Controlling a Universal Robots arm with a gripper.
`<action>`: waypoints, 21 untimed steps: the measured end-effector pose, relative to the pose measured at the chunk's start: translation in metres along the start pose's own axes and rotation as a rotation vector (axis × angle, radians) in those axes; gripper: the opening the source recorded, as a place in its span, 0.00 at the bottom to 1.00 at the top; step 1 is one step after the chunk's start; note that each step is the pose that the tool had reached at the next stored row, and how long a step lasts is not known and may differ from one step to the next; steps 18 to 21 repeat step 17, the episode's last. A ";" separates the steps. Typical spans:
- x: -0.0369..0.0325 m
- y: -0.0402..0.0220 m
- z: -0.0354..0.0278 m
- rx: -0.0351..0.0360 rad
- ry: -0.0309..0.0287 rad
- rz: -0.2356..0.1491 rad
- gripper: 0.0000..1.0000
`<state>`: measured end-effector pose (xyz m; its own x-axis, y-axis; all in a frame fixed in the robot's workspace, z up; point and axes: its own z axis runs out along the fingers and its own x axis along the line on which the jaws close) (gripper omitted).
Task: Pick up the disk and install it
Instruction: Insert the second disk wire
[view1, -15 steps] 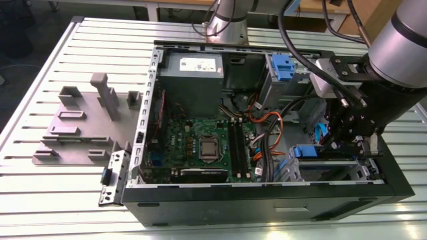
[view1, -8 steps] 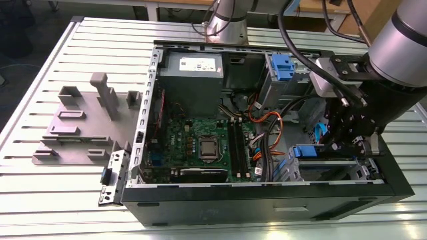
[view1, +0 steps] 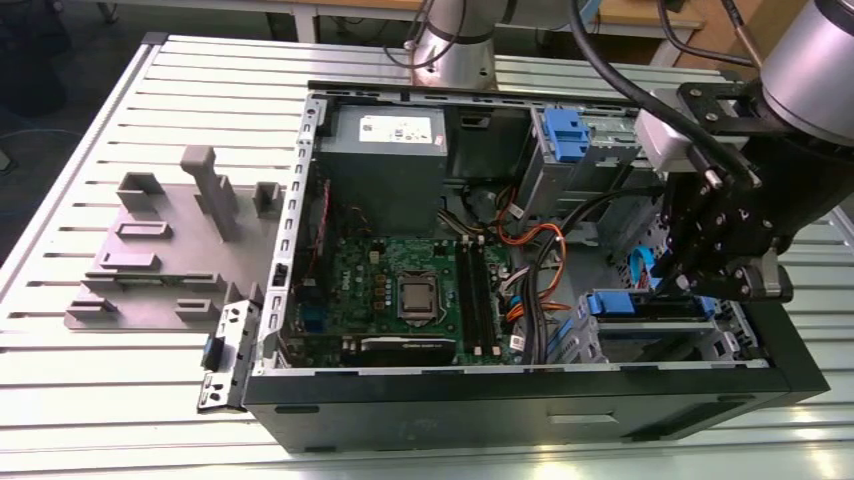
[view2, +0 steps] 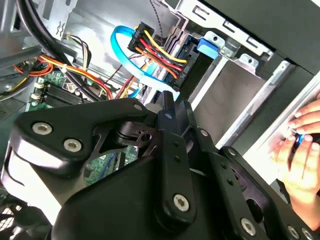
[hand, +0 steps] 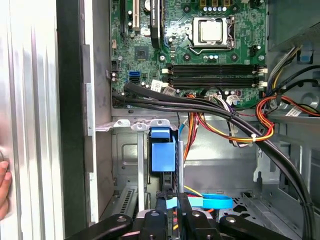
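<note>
My claw is hanging inside the open case, fingers pressed nearly together, holding nothing. The disk is sitting edge-on in the drive bay just beyond, cables crowding alongside.

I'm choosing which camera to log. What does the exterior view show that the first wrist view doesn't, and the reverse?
Exterior view, not the first wrist view: the grey fixture beside the case and the arm's base behind it.
First wrist view, not the exterior view: a hand outside the case wall.
Both: the CPU socket, the memory slots, the orange cables, and the gripper at the drive bay with a blue bracket.
</note>
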<state>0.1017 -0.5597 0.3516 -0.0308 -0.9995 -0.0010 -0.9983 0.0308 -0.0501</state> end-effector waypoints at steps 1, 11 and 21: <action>0.0000 0.0000 0.0000 0.0000 0.0000 0.000 0.23; 0.0000 0.0000 -0.0001 0.0000 0.0002 0.000 0.11; 0.0000 0.0000 0.0000 0.0000 0.0002 0.000 0.11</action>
